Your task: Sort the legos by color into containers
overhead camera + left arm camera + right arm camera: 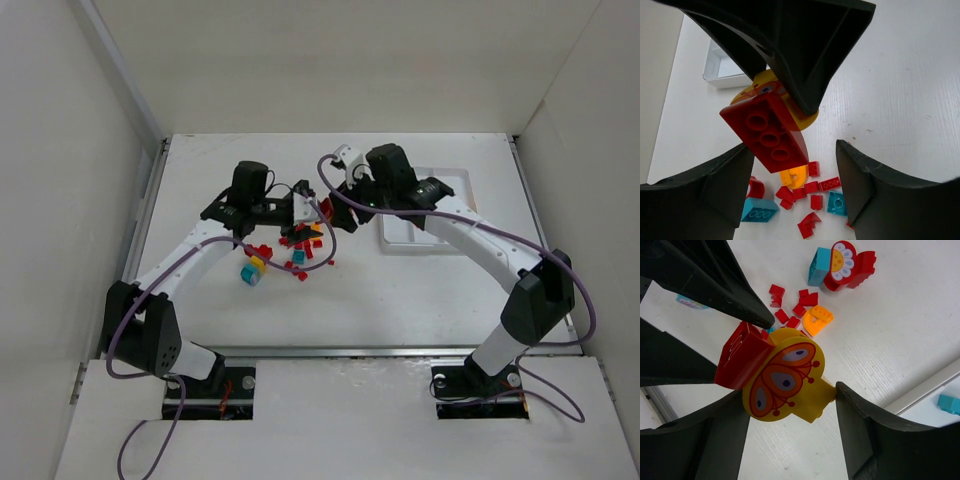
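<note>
**Two grippers meet on a joined butterfly piece and red brick**

A yellow butterfly piece [790,375], printed with orange wings and white-and-purple spots, is joined to a red brick [765,132] with three studs in a row. The pair is held above the table [420,290]. Moulded marks on the brick's side are too small to read.

The right gripper [789,392] is clamped on the yellow butterfly piece, which touches both of its fingers. The left gripper [792,147] has its jaws apart around the red brick, which is close against one finger and clear of the other.

Below them lie the loose legos [290,250], mostly small red ones with an orange-yellow curved piece and some teal. Among them a flower-printed piece [841,261] sits between a teal block and a red one.

Both arms reach forward and inward to meet over this pile. The right arm arches across the white tray [455,180], which sits to the right of the pile, and a teal brick [949,404] lies in it.
</note>
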`<action>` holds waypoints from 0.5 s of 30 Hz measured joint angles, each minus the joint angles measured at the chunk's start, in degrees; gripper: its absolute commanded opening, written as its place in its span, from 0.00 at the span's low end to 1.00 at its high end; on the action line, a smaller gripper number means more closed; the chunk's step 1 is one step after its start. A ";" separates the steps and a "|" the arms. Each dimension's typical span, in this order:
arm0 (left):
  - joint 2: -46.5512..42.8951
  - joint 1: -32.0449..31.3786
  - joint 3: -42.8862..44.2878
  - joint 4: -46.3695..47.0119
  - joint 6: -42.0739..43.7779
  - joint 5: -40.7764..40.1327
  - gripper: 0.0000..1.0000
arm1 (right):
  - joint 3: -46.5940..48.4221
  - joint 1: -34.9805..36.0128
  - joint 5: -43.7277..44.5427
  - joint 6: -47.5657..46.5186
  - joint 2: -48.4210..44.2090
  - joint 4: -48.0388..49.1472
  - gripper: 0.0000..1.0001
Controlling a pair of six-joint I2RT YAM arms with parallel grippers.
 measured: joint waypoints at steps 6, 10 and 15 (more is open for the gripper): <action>0.02 0.15 0.20 1.07 -2.91 -1.11 0.46 | -0.46 0.39 -0.39 0.11 0.00 -0.20 0.00; 0.07 0.09 0.20 2.43 -5.68 -2.14 0.29 | -0.83 0.39 -0.72 0.20 0.00 -0.09 0.00; 0.09 -0.35 0.20 4.79 -10.32 -4.24 0.00 | -1.29 0.28 -0.42 0.28 -0.28 0.94 0.00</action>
